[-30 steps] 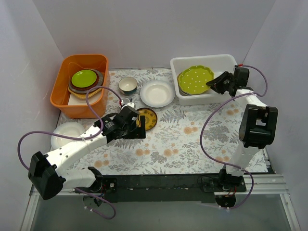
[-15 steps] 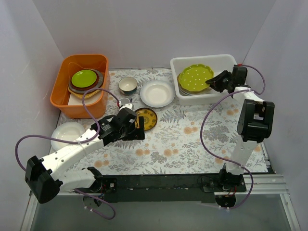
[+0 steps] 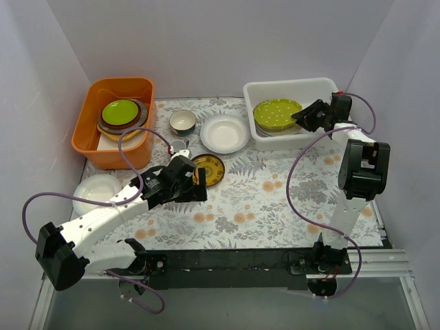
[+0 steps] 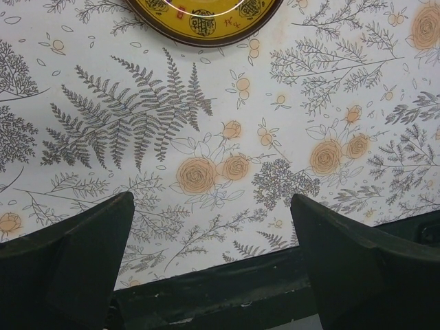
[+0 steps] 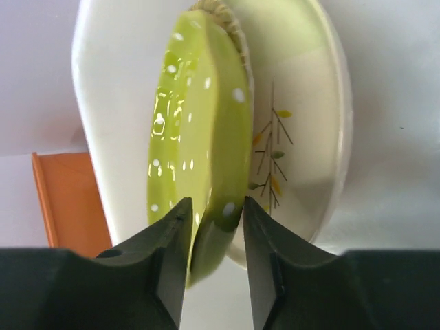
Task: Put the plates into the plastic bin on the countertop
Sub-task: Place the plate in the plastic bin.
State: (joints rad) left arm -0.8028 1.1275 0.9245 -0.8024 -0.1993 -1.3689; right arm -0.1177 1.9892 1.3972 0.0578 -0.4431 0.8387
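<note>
Right fingers [image 5: 172,234] clamped on rim of lime dotted plate [image 5: 196,124], leaf-sprig plate [image 5: 295,151] behind it, inside plastic bin [image 3: 289,84]. Left fingers [image 4: 75,254] spread wide above bench [image 4: 206,124]; patterned plate [image 4: 203,14] just ahead.

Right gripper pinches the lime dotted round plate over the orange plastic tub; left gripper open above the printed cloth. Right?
No: top external view shows the right gripper pinching the lime dotted round plate over the white translucent plastic bin. The rest holds.
</note>
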